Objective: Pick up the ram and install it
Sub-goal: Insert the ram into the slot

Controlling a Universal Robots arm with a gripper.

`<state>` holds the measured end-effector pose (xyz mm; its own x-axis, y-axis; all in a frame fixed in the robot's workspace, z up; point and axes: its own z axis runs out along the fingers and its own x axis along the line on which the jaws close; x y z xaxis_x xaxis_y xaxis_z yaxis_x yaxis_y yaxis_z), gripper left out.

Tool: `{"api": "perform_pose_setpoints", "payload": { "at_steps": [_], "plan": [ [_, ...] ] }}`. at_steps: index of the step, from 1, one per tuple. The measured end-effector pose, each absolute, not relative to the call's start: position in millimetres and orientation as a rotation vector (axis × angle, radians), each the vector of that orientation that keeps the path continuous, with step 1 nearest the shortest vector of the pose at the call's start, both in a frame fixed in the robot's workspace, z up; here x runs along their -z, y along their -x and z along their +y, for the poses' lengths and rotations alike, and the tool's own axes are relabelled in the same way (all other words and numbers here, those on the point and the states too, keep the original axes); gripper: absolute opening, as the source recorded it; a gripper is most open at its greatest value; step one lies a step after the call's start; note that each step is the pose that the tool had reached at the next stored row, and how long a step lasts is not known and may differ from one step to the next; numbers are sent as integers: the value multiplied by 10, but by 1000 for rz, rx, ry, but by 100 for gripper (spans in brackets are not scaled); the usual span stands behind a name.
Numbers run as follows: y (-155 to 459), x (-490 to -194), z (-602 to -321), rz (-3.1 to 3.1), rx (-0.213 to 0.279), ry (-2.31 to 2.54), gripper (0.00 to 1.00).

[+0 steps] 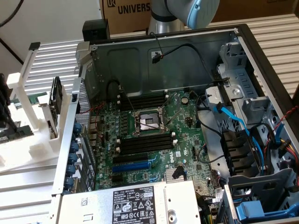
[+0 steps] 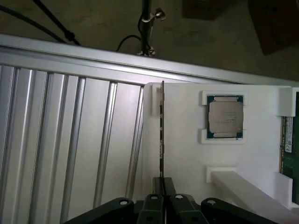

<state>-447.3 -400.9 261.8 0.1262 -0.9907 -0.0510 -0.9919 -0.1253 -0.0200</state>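
The ram (image 2: 161, 130) stands on its long edge in a white holder (image 2: 182, 154). I see it edge-on in the wrist view, as a thin dark line. My gripper (image 2: 162, 184) sits at one end of it, with both black fingers pressed against its two faces, shut on it. A second green stick with a pale label (image 2: 289, 140) lies flat at the holder's far side. In the exterior view the open computer case holds the motherboard (image 1: 154, 140), with long black slots on either side of the processor socket (image 1: 148, 122): one bank (image 1: 142, 100) and another (image 1: 145, 144).
A square silver-topped processor (image 2: 225, 116) rests in a recess of the white holder. Ribbed metal table surface (image 2: 70, 140) lies beside the holder. The case walls (image 1: 163, 51), blue cables (image 1: 233, 116), a drive cage and the power supply (image 1: 135, 203) surround the motherboard. The arm's elbow (image 1: 187, 11) is behind the case.
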Motion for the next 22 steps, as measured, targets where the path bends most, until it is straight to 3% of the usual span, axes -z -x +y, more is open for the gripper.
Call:
{"api": "perform_pose_setpoints", "payload": {
  "at_steps": [22],
  "plan": [
    [4479,-3592,-4012,2055,-47,2332,12]
  ]
}}
